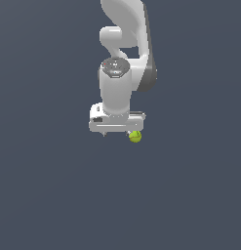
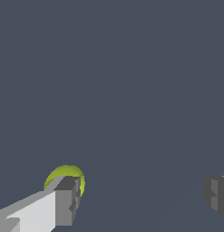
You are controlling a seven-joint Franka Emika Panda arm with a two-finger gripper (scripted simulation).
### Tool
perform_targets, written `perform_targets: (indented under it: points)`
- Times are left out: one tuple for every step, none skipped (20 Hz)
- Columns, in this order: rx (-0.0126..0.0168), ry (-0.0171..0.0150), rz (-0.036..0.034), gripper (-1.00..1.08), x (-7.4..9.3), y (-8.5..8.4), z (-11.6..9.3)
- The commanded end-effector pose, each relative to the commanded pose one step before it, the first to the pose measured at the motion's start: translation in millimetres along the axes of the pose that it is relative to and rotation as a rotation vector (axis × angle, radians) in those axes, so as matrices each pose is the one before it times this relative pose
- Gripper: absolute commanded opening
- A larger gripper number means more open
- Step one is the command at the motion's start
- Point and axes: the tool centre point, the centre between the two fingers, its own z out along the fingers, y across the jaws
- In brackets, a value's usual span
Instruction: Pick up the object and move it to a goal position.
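Nearest the wrist camera are the two fingers of the hand (image 2: 140, 199), spread wide with bare dark counter (image 2: 131, 90) between them. One light grey finger (image 2: 63, 201) with a darker pad reaches in from the picture's edge, and the other finger (image 2: 217, 195) shows only as a dark grey block well apart from it. Behind the first finger's tip peeps the ball (image 2: 63, 173), a yellow-green arc mostly hidden by that finger; it lies at the finger's outer side, not in the gap, and whether the two touch cannot be told. In the exterior view the white arm (image 1: 122, 58) hangs straight down, and the hand (image 1: 117, 132) ends in a broad white bar. Just under that bar's end on the exterior view's right sits the ball (image 1: 135, 136), small, round, yellow-green with a faint dark line, narrower than the hand and partly tucked beneath it.
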Motion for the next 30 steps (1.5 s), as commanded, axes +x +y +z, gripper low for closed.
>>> perform_targets:
  points:
    - [0.00000, 0.00000, 0.00000, 1.00, 0.00, 0.01, 0.00]
    - [0.00000, 0.00000, 0.00000, 1.00, 0.10, 0.47, 0.25]
    - [-0.00163, 0.00082, 0.00014, 1.00, 0.15, 1.19, 0.16]
    - [-0.00194, 0.00098, 0.00023, 1.00, 0.31, 2.06, 0.50]
    - [-0.00260, 0.00130, 0.00040, 1.00, 0.44, 2.87, 0.69]
    - [-0.00339, 0.00168, 0.00071, 1.00, 0.56, 3.68, 0.78]
    - [-0.00379, 0.00185, 0.00114, 1.00, 0.66, 4.24, 0.77]
    - [-0.00300, 0.00143, 0.00134, 1.00, 0.61, 3.59, 0.53]
    - [-0.00222, 0.00104, 0.00145, 1.00, 0.51, 2.77, 0.24]
    - [-0.00140, 0.00063, 0.00139, 1.00, 0.41, 1.92, 0.02]
    - [-0.00067, 0.00028, 0.00117, 1.00, 0.26, 1.05, -0.15]
    - [0.00000, 0.00000, 0.00000, 1.00, 0.08, -0.24, -0.20]
    - [0.00055, -0.00025, -0.00033, 1.00, -0.23, -0.56, 0.07]
    - [0.00074, -0.00028, -0.00226, 1.00, -0.42, -1.39, 0.50]
    - [0.00045, -0.00011, -0.00328, 1.00, -0.65, -1.57, 0.85]
    - [0.00045, -0.00007, -0.00476, 1.00, -0.89, -2.07, 1.27]
    - [0.00050, -0.00004, -0.00612, 1.00, -1.15, -2.56, 1.66]
    - [0.00063, -0.00006, -0.00747, 1.00, -1.41, -3.15, 2.02]
    - [0.00085, -0.00011, -0.00888, 1.00, -1.68, -3.84, 2.34]
    - [0.00104, -0.00016, -0.01016, 1.00, -1.96, -4.46, 2.65]
    - [0.00121, -0.00019, -0.01149, 1.00, -2.23, -5.06, 2.97]
    - [0.00134, -0.00021, -0.01281, 1.00, -2.49, -5.62, 3.29]
    - [0.00146, -0.00021, -0.01419, 1.00, -2.78, -6.19, 3.62]
    - [0.00160, -0.00022, -0.01556, 1.00, -3.07, -6.76, 3.93]
    - [0.00177, -0.00024, -0.01695, 1.00, -3.37, -7.37, 4.22]
    - [0.00194, -0.00026, -0.01833, 1.00, -3.68, -7.97, 4.51]
    - [0.00210, -0.00027, -0.01976, 1.00, -3.99, -8.58, 4.79]
    - [0.00217, -0.00027, -0.02013, 1.00, -4.11, -8.72, 4.81]
    - [0.00205, -0.00025, -0.01881, 1.00, -3.85, -8.15, 4.43]
    - [0.00192, -0.00023, -0.01743, 1.00, -3.59, -7.54, 4.04]
